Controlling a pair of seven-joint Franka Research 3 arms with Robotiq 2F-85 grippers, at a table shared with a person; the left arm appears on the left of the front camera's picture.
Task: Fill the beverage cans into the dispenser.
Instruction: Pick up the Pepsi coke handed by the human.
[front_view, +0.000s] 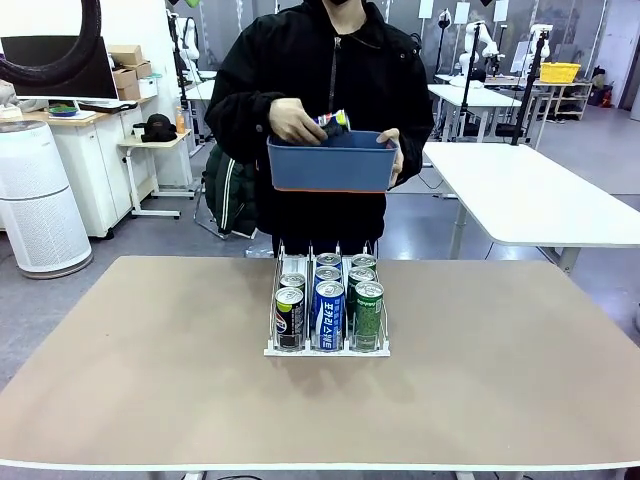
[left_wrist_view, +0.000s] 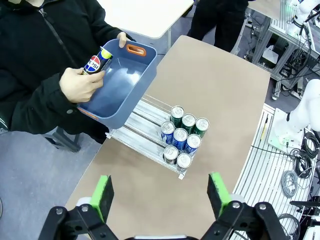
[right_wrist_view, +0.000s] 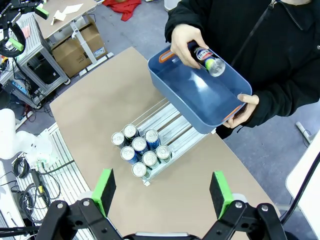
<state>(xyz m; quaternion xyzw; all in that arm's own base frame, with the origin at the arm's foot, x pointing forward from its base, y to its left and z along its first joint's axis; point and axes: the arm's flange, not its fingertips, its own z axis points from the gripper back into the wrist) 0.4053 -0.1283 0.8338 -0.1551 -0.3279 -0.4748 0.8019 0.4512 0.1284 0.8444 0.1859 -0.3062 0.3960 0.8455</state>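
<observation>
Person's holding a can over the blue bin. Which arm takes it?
Left, probably: the can sits in the hand toward the robot's left, and the dispenser's left lane has the most room. The left claw and right claw are open.

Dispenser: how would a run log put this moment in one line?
dispenser: eight cans; person: holds blue bin, can in hand; left gripper: open; right gripper: open

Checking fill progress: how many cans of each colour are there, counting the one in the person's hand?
Green cans: 3
Blue-and-white cans: 3
Dark cans: 3, one in the person's hand
Total: 9
</observation>
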